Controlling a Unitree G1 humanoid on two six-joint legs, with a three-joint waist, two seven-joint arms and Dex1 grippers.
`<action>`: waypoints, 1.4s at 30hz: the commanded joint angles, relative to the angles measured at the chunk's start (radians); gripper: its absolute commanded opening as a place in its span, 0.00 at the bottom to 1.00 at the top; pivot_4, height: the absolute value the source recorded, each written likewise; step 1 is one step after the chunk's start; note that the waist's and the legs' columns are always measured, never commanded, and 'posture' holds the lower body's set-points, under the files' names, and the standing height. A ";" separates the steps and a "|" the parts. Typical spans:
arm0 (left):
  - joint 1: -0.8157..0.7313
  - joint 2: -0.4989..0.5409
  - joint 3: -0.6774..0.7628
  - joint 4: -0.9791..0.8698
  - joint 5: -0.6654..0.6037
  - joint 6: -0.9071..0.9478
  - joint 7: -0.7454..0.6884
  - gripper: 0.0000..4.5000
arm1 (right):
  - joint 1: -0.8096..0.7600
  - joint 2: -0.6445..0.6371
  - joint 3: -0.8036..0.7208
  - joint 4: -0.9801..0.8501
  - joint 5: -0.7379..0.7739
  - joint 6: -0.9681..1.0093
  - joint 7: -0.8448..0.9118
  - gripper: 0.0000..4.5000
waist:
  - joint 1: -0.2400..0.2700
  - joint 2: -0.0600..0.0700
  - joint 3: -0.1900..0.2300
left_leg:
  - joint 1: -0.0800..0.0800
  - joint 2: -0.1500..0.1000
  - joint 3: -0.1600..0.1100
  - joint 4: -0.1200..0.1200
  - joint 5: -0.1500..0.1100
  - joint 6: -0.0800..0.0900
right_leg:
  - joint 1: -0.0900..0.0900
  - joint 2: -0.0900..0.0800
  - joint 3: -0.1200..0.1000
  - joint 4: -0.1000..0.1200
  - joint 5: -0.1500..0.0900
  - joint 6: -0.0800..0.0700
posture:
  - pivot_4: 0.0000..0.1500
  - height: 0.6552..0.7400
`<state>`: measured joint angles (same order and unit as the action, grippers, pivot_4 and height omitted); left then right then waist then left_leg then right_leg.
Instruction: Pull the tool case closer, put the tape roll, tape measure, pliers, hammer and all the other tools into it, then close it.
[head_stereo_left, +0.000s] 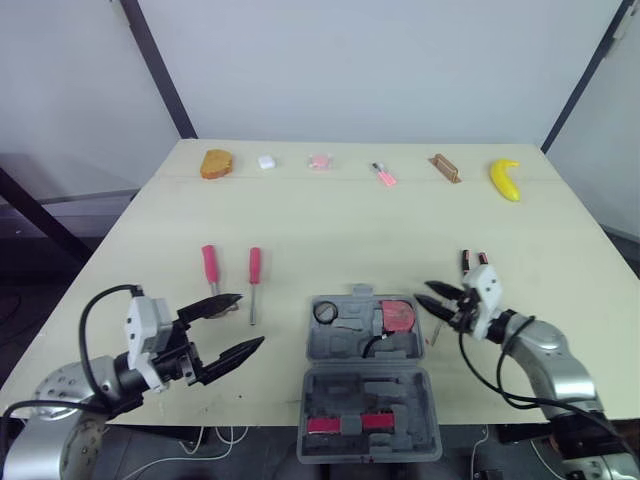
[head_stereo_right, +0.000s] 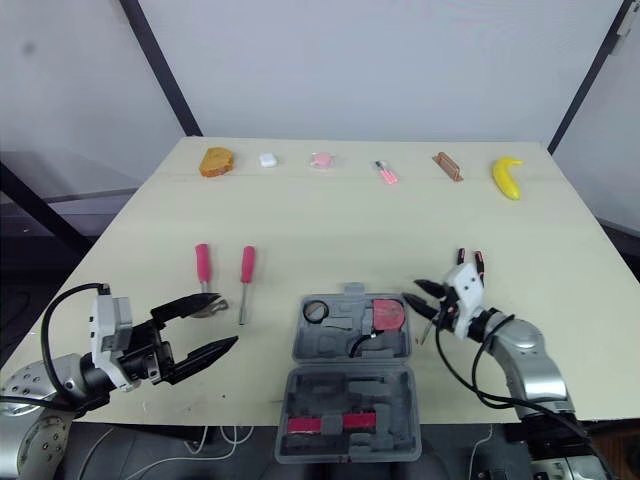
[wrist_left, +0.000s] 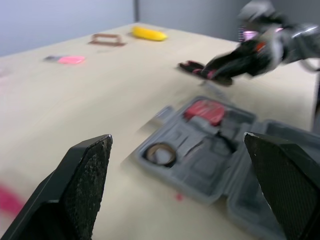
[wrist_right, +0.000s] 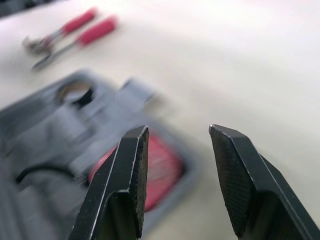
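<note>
The tool case (head_stereo_left: 400, 392) sits open at the near edge of the worktop (head_stereo_left: 330, 220) between your tools, tape roll (head_stereo_left: 325, 312) and tape measure (head_stereo_left: 399, 316) already in it; hammer (head_stereo_left: 208, 268), screwdriver (head_stereo_left: 254, 270) and pliers (head_stereo_left: 472, 262) lie outside, and your left tool (head_stereo_left: 250, 320) and right tool (head_stereo_left: 423, 292) both gape empty.

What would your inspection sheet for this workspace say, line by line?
Surface: beige table, nothing spilled.
Job's things: grey plastic tool case open at the near edge, holding a red tape measure and black tape roll; two red-handled implements lie to its left, red-and-black-handled pliers to its right.
Clutter: far edge holds an orange bun-like lump, white block, pink lump, pink pen, brown frame, yellow banana.
Grippers: left tool open, empty; right tool open, empty, beside the case.
Cables: black cable loops along each arm.
Surroundings: white walls, black struts.
</note>
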<state>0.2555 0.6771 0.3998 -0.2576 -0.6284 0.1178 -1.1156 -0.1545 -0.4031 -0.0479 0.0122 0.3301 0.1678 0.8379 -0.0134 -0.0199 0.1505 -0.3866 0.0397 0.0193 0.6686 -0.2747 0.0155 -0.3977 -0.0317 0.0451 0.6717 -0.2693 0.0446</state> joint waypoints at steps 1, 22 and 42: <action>0.047 -0.020 0.075 0.053 0.013 -0.046 0.022 1.00 | 0.102 -0.040 -0.113 -0.045 0.031 -0.079 -0.010 0.45 | 0.001 0.000 0.000 | 0.000 0.000 0.000 0.000 0.000 0.000 | 0.000 0.000 0.000 0.000 0.000 0.000 | 1.00 1.00; 0.195 -0.148 0.223 0.388 0.110 -0.244 0.149 1.00 | 0.596 -0.034 -0.500 0.097 0.196 -0.254 0.030 0.87 | -0.002 -0.001 0.001 | 0.001 0.003 0.003 -0.001 0.000 0.000 | 0.002 0.000 0.002 -0.006 -0.002 -0.003 | 1.00 1.00; 0.076 -0.062 0.068 0.269 0.157 -0.246 0.077 1.00 | 0.447 -0.027 -0.366 0.061 0.134 -0.263 -0.028 0.99 | 0.000 -0.001 0.000 | 0.001 0.003 0.003 -0.002 0.000 0.000 | 0.002 -0.002 0.002 -0.008 -0.002 -0.004 | 1.00 1.00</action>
<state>0.3285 0.5977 0.4886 0.0636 -0.4928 -0.1042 -1.0124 0.2960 -0.4280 -0.4116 0.1223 0.4674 -0.1090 0.8388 -0.0135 -0.0209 0.1506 -0.3855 0.0427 0.0228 0.6661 -0.2751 0.0158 -0.3955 -0.0333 0.0472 0.6639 -0.2714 0.0410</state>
